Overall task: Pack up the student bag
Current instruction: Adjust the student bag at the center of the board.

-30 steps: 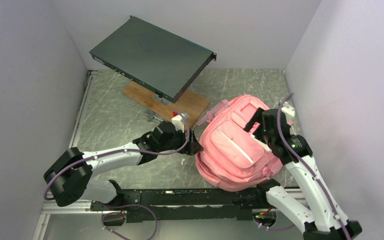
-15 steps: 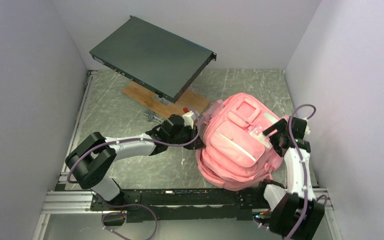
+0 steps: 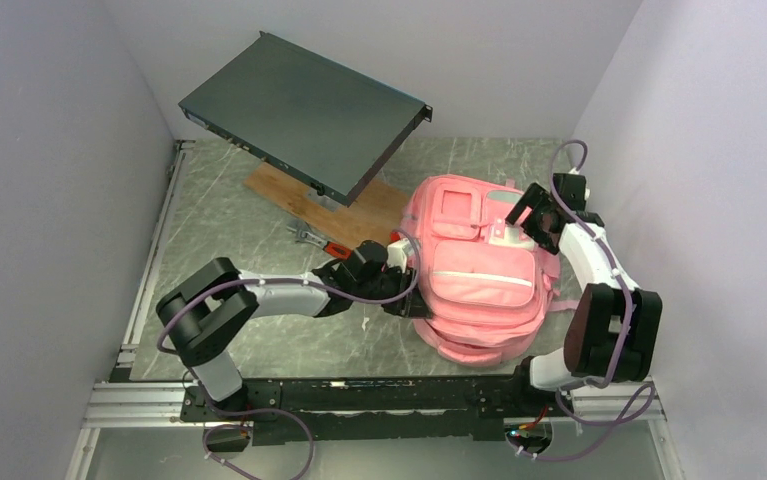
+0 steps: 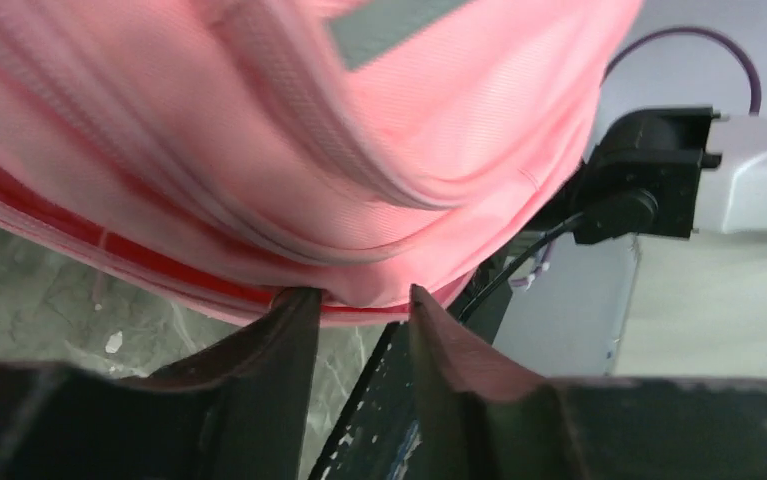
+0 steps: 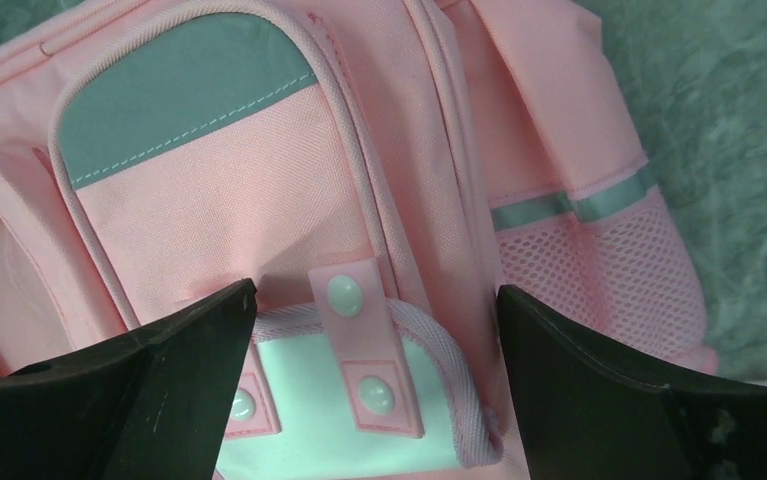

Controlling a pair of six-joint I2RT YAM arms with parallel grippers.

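The student bag (image 3: 479,275), pink with pale mint panels, lies at the right of the table, pockets up. My left gripper (image 3: 404,290) is at its left lower side. In the left wrist view a fold of the student bag's (image 4: 289,120) pink fabric sits between the tips of the left gripper (image 4: 359,296), which is partly open. My right gripper (image 3: 521,222) hovers open over the student bag's far right corner. In the right wrist view the right gripper (image 5: 376,290) spans a mint panel (image 5: 309,420) with snap tabs and a webbing loop (image 5: 449,370), holding nothing.
A dark flat metal box (image 3: 304,115) sits tilted on a wooden board (image 3: 374,205) at the back. Small metal tools (image 3: 309,237) and a red-handled item (image 3: 339,248) lie beside the left arm. Walls close in on both sides; a black rail (image 3: 359,392) runs along the front.
The bag has turned and shifted toward the back right. My left gripper reached right to the bag's edge and is now partly open. The right arm swung back over the bag's far corner.
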